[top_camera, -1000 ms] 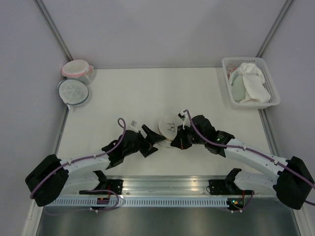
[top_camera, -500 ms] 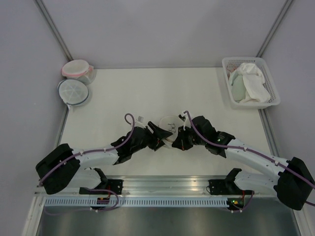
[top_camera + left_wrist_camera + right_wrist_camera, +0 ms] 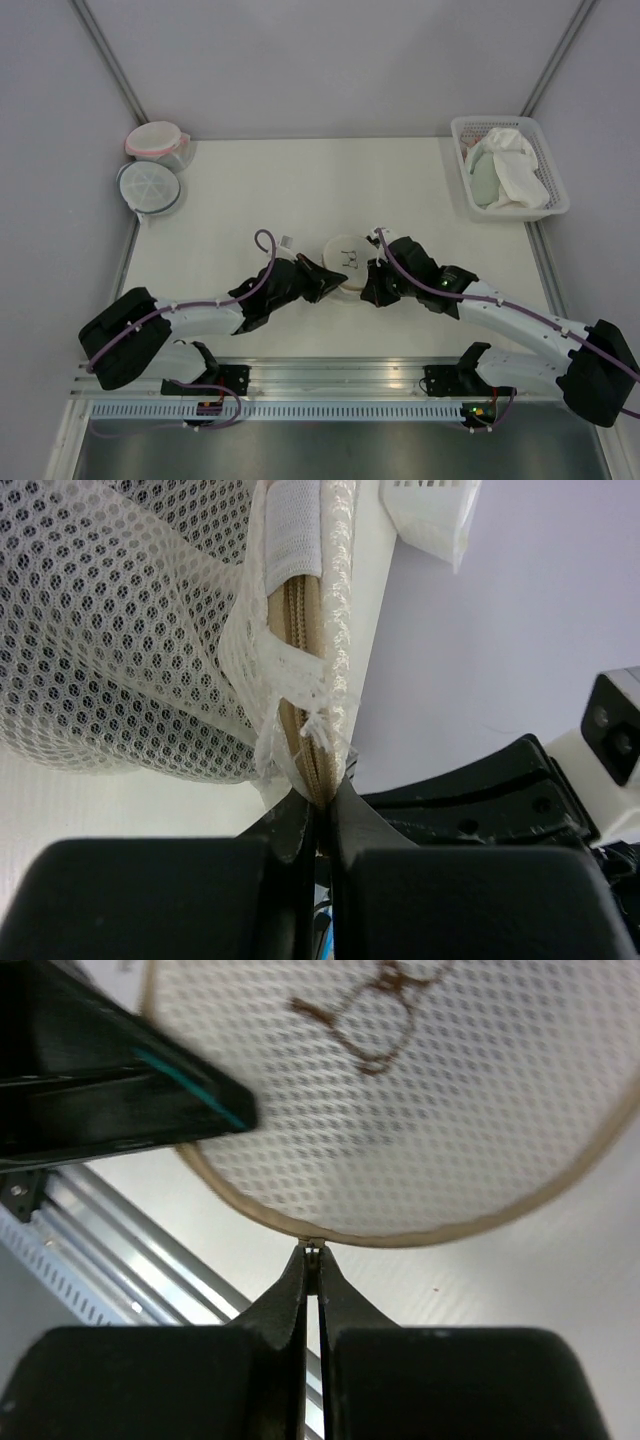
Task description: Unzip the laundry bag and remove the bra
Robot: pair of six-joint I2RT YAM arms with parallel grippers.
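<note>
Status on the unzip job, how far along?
Done: both grips set, the left gripper pinching the rim of the laundry bag, the right gripper on a small rim tab, likely the pull. In hand: starting the unzip. To do: zip looks closed, bra not visible.

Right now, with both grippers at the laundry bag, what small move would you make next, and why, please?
Probably draw the right gripper around the laundry bag, since it is shut on what looks like the zip pull, while the left gripper is shut on the zip tape, anchoring the bag.
</note>
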